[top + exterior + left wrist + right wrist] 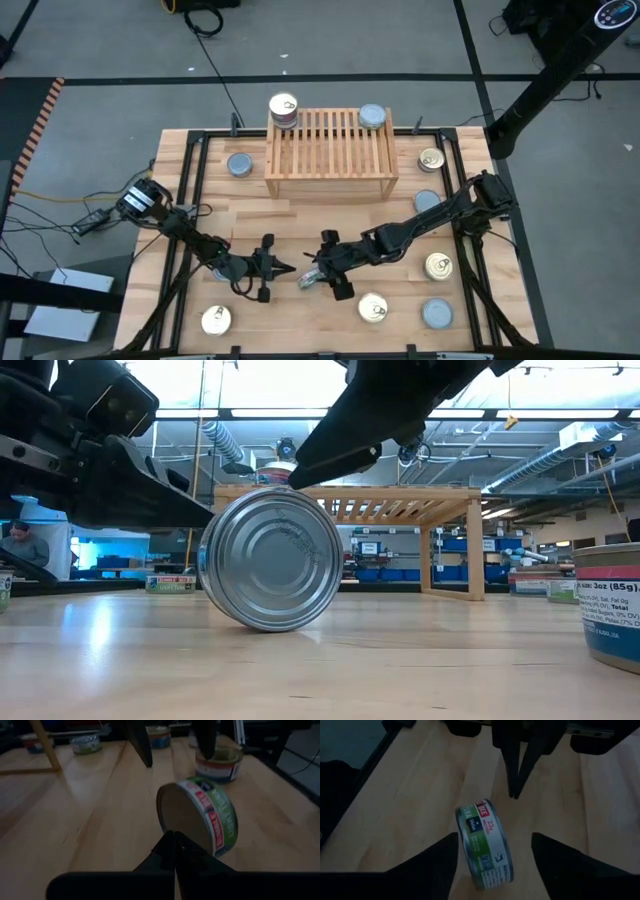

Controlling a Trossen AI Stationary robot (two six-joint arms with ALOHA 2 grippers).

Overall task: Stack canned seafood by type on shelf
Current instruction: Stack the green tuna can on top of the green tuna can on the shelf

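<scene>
Though round, green-labelled tin on edge.

1. The floor around the surface was grey, with dark lines that crossed it.
2. A black cable ran over the floor from the far side toward the surface.
3. A strip with orange and black stripes lay on the floor at the left.
4. Long ceiling lights shone bright, and pipes ran under the ceiling.
5. Blue bins stood on far racks.
6. A person sat at the far left of the room.
</scene>
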